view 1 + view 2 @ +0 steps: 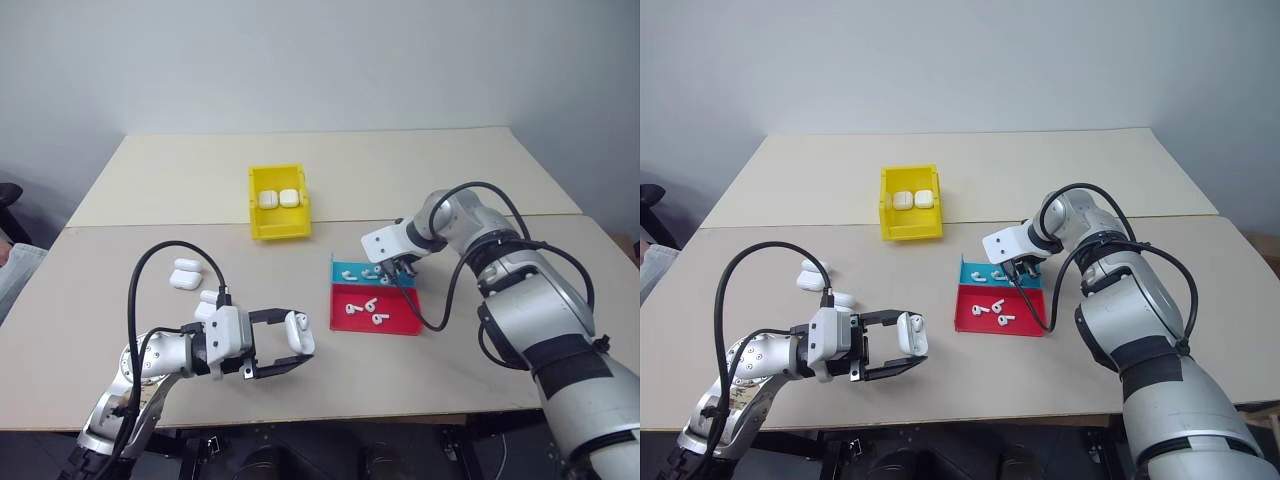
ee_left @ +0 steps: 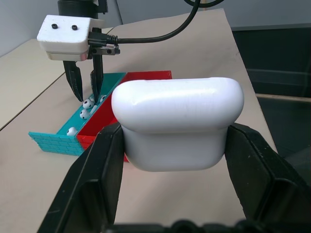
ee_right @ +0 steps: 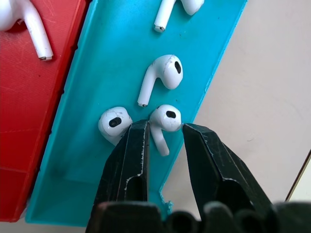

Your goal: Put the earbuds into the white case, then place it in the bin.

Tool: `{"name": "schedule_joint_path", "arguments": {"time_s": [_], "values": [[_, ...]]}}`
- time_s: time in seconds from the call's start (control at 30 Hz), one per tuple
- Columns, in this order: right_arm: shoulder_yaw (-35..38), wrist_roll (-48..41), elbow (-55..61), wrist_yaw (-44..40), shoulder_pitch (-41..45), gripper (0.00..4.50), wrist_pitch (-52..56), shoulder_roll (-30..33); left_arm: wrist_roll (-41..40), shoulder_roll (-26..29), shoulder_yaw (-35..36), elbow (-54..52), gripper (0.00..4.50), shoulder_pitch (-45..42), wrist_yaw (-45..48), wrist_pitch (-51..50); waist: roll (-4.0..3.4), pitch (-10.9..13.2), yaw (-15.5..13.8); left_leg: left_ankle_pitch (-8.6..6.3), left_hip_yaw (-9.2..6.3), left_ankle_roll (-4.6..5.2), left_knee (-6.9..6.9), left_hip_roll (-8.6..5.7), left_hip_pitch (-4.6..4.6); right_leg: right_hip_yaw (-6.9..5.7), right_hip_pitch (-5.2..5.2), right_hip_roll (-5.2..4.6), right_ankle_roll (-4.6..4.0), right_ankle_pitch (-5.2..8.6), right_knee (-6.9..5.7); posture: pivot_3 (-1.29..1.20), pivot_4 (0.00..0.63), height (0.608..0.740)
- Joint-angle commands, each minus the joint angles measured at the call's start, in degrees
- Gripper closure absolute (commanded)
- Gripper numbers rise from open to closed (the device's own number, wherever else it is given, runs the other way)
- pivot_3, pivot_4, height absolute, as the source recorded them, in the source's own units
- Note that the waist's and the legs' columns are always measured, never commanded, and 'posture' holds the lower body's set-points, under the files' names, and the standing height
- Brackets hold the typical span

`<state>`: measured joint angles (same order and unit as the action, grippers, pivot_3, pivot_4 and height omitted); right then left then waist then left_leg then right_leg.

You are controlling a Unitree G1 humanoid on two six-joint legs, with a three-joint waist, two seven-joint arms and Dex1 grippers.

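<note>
The white case point(image 2: 177, 124) is pinched between the two black fingers of my left gripper point(image 1: 298, 340), held above the table's near left. Over the cyan strip of the tray point(image 1: 350, 271) my right gripper point(image 3: 165, 127) points steeply down, its fingertips part open around the head of one earbud point(image 3: 167, 116) that lies on the cyan floor. Two more earbuds point(image 3: 163, 73) lie close beside it, and several sit in the red part point(image 1: 365, 310). The yellow bin point(image 1: 280, 228) stands at mid-table, beyond both grippers.
Two white cases point(image 1: 278, 199) lie inside the bin. Other white cases point(image 1: 185, 275) rest on the table left of my left gripper. The red tray section point(image 1: 400, 325) joins the cyan strip on its near side. A seam crosses the tabletop behind the tray.
</note>
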<state>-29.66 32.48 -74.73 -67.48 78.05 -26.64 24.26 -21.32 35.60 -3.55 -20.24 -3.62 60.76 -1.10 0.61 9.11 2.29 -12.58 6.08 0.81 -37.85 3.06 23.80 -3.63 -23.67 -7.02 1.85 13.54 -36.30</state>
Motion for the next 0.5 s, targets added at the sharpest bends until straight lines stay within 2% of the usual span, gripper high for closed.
{"name": "schedule_joint_path", "arguments": {"time_s": [0.03, 0.5], "values": [[0.2, 0.0, 1.5, 0.3, 0.8, 3.08, -0.6, 0.6, -0.5, 0.0, 0.4, -1.1, 1.71, -0.2, 0.1, 1.7, 0.0, 0.0, 0.0, 0.0, 0.0, 0.0, 0.0, 0.0, 0.0, 0.0, 0.0, 0.0, 0.0, 0.0, 0.0, 0.0, 0.15, 0.74], [-2.0, 2.2, 0.3, 2.6, 0.7, 3.08, -1.9, -0.3, 0.3, -0.1, 0.5, -2.0, 1.71, 1.2, -0.7, 1.7, 0.0, 0.0, 0.0, 0.0, 0.0, 0.0, 0.0, 0.0, 0.0, 0.0, -0.01, 0.0, 0.0, 0.0, 0.0, 0.0, 0.15, 0.74]]}}
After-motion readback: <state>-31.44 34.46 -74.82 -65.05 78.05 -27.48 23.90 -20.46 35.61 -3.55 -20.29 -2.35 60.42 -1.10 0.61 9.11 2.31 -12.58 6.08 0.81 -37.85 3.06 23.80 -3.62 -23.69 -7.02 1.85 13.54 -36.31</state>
